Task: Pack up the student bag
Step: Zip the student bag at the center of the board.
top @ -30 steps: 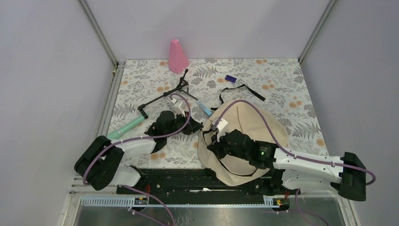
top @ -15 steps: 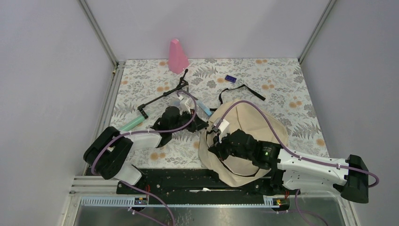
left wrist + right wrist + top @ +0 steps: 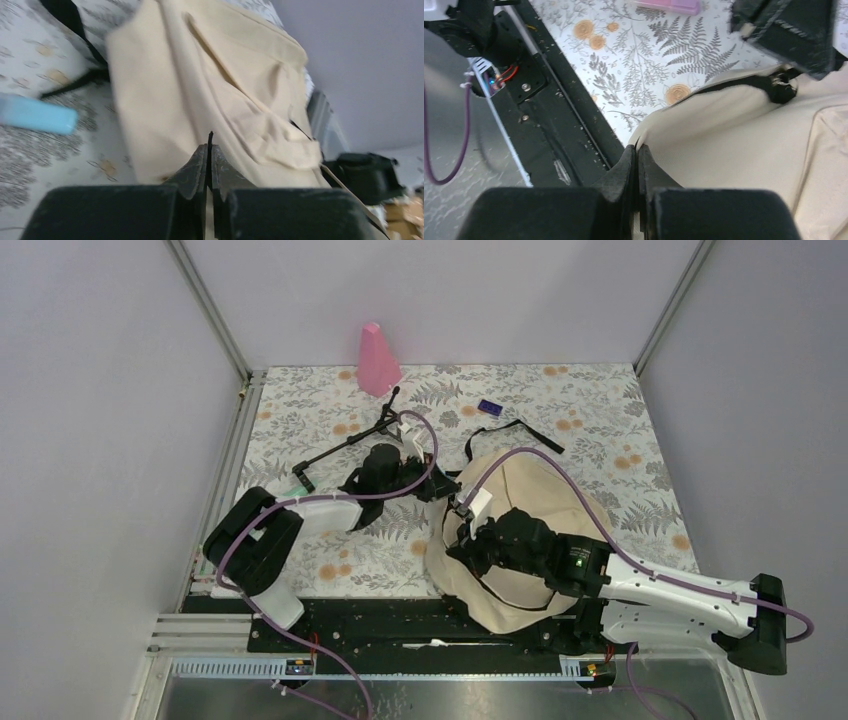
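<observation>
The student bag is a large cream fabric backpack lying at the near right of the table. My left gripper is at its far-left edge; in the left wrist view its jaws are shut, with a thin black tab of the bag sticking out between the tips. My right gripper is at the bag's near-left edge. In the right wrist view it is shut on the rim of the cream fabric.
A pink cone stands at the back. A black folding stand, a small purple item and a black strap lie beyond the bag. A light blue tube lies left of the bag. A black base rail runs along the near edge.
My left arm has swung right and away from me, bringing its gripper to the bag's far-left edge. My right gripper has held the bag's near-left rim and shifted slightly.
</observation>
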You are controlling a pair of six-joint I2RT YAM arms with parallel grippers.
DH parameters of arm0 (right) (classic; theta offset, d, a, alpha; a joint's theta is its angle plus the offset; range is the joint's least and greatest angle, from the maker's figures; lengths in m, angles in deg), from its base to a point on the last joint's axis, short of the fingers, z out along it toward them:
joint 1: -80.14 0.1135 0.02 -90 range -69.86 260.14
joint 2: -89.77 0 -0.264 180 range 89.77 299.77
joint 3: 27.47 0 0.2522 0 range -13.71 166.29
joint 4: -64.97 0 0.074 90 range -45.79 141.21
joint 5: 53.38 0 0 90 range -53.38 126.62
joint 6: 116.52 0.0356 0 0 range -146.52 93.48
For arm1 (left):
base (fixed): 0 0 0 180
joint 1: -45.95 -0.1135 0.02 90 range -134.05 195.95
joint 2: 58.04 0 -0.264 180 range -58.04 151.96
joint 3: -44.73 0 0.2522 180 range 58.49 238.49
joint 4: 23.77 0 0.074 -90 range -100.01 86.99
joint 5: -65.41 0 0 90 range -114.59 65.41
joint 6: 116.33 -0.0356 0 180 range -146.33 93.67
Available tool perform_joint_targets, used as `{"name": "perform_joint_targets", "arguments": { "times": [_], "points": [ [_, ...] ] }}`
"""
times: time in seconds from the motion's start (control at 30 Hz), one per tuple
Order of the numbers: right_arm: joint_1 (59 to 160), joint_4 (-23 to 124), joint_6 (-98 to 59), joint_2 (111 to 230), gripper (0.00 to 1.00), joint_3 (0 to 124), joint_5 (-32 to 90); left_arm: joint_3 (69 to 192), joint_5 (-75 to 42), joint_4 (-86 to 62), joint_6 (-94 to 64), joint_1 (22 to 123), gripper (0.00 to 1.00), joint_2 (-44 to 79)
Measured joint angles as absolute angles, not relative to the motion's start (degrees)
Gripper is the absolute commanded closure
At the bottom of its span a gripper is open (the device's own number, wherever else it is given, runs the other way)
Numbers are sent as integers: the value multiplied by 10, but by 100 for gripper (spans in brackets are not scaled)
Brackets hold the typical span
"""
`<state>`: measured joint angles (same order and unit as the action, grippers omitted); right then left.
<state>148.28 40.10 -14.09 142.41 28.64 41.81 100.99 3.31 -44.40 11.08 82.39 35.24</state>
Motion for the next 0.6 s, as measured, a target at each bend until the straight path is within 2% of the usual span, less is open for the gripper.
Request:
{"name": "perform_joint_targets", "arguments": {
  "times": [0.13, 0.6],
  "points": [
    [1483, 406, -137, 1416, 100, 287, 390, 1055, -8, -410, 80, 819, 100, 385],
    [1483, 412, -137, 1415, 100, 287, 401, 1132, -9, -310, 54, 823, 100, 425]
  ]
}}
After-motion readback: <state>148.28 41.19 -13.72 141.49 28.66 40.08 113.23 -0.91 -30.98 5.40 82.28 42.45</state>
